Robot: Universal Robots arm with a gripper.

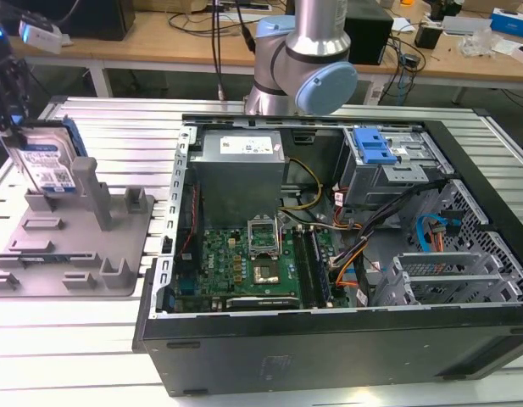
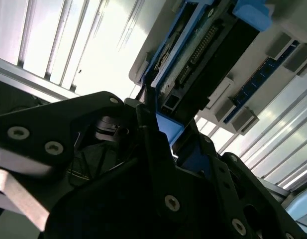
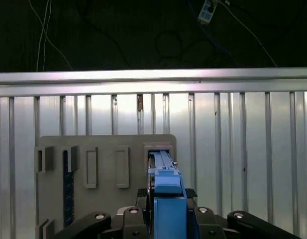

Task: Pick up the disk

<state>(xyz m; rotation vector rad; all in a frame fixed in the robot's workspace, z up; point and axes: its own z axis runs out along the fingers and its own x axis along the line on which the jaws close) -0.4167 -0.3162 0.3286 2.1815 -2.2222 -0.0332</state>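
Slatted metal table (image 1: 91, 339), disk (image 1: 47, 161) upright between gripper (image 3: 165, 199) fingers, above grey fixture (image 1: 70, 242)

Slatted table (image 1: 91, 339) with fixture (image 1: 75, 246), case (image 1: 329, 339)

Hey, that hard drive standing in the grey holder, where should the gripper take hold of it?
Grip the disk by its upper end, coming from above: it stands on edge in the grey fixture, whose posts enclose its lower part. The gripper already straddles its blue rail there.

Upright posts of the grey fixture (image 1: 83, 233) crowd the disk (image 1: 47, 165) at its 3 o'clock; the open computer case (image 1: 346, 246) walls off the ribbed surface (image 1: 66, 339) further that way.
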